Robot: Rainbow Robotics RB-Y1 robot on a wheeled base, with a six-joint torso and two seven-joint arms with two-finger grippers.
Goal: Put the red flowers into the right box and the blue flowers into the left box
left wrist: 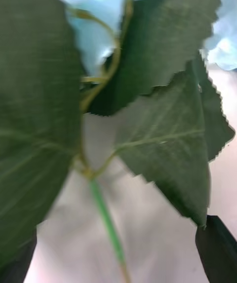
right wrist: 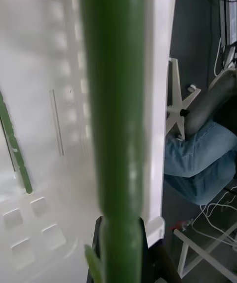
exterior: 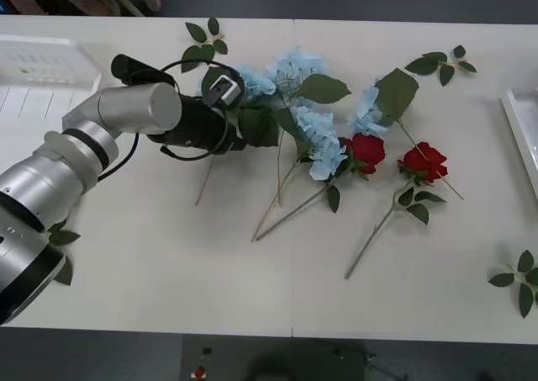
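A thick green stem [right wrist: 116, 115] runs straight up the middle, very close to the camera, with a dark finger [right wrist: 143, 253] of the right gripper [right wrist: 121, 256] just behind its lower end. Behind it lies a white tray [right wrist: 160, 90] with a raised rim and square slots in its floor; a second thin green stem [right wrist: 15, 149] rests inside it. Beyond the rim, a person's jeans [right wrist: 200, 164] and a chair base [right wrist: 180, 105] show.
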